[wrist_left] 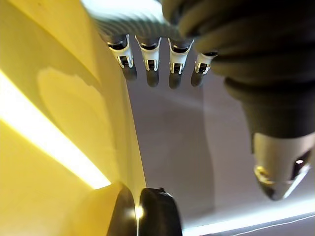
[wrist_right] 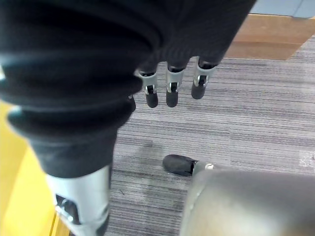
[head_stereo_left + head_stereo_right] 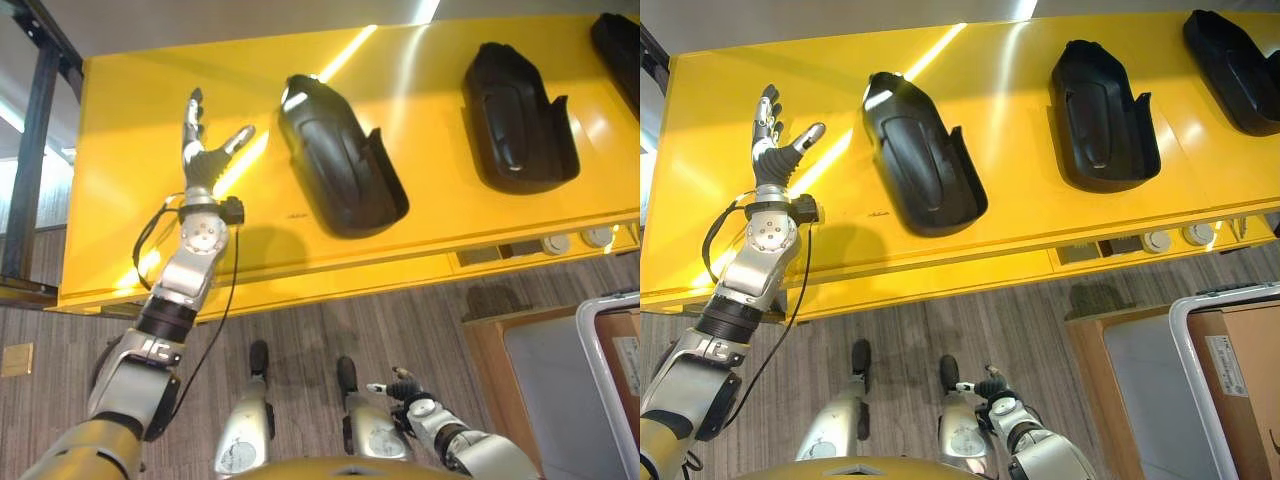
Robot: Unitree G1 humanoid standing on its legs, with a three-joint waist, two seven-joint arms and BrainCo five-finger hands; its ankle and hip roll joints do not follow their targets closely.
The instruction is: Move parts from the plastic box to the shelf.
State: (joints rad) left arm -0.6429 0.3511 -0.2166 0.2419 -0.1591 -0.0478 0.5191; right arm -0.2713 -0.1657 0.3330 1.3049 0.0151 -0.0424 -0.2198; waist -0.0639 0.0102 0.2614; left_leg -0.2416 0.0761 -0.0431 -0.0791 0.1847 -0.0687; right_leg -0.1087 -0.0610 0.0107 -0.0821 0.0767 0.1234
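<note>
Left robot hand (image 3: 770, 150) raised over the glossy yellow shelf (image 3: 1020, 90), fingers straight and spread, thumb out to the side, nothing in it; its wrist view shows the fingertips (image 1: 150, 73) hanging free above the yellow surface. Right robot hand (image 3: 408, 392) low, beside the robot's leg, fingers relaxed and empty in its own wrist view. Just beside the left hand, not touching it, lies the nearest black moulded plastic part (image 3: 920, 155), a long scooped shell with a raised rim and a notched flange on one side. A second part of the same form (image 3: 1102, 100) lies further to the robot's right, well apart from the first, and a third (image 3: 1235, 65) sits at the shelf's far right corner, cut by the frame. All three rest flat on the shelf. Judging by the look, these are thin rigid shells: probably light, stiff, smooth enough to slip under a loose pinch, not fragile. Best hold would likely be across the narrow waist or over the raised side rim, thumb inside the hollow. The shelf top is bare between the parts and throws back long streaks of ceiling light. Below it, grey striped carpet floor (image 3: 940, 320); at the robot's right, a brown cardboard box (image 3: 1250, 390) inside a white-framed cart.
</note>
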